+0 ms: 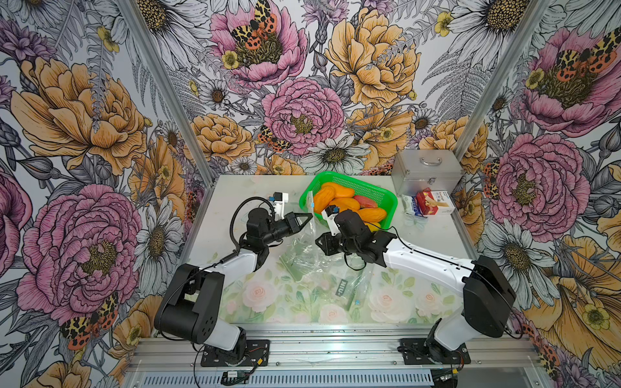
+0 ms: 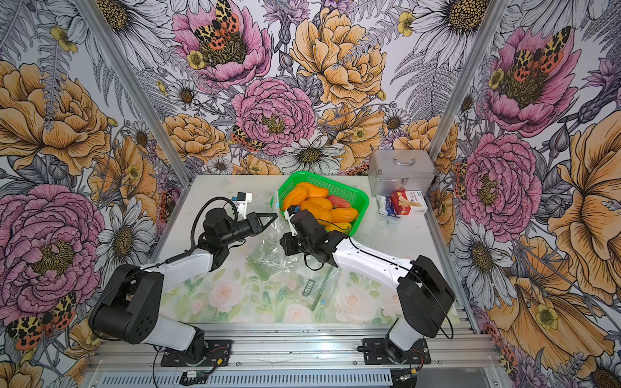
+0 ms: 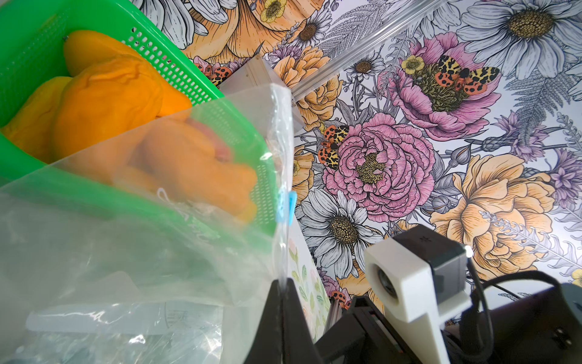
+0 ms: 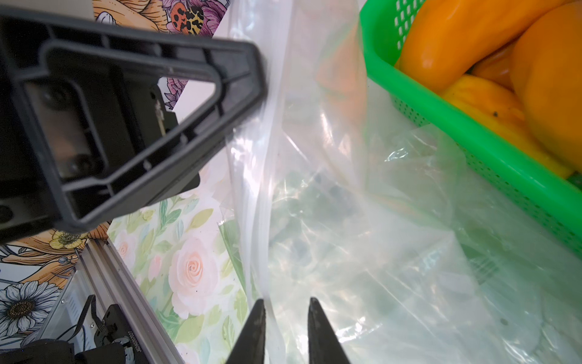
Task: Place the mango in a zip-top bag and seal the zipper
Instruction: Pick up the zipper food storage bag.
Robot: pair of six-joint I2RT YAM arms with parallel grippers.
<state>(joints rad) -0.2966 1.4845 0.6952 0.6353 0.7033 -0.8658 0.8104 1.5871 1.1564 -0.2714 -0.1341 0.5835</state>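
A clear zip-top bag [image 1: 304, 248] [image 2: 268, 255] hangs upright at the table's middle, next to the green basket [image 1: 336, 174] [image 2: 361, 195]. My left gripper [image 1: 309, 215] [image 3: 281, 282] is shut on the bag's zipper edge below its blue slider [image 3: 289, 201]. My right gripper [image 1: 317, 241] [image 4: 286, 304] is lower on the same bag [image 4: 378, 236], jaws a little apart, with the white zipper strip running between them against one finger. Several orange mangoes [image 1: 339, 193] [image 3: 107, 94] [image 4: 551, 78] lie in the basket. No mango shows inside the bag.
A silver metal case [image 1: 426, 173] stands at the back right, with a red-and-white box [image 1: 433, 201] and a small white-and-blue packet [image 1: 411, 205] in front of it. More clear bags, one with a black label [image 1: 341, 287], lie flat on the flowered mat near the front.
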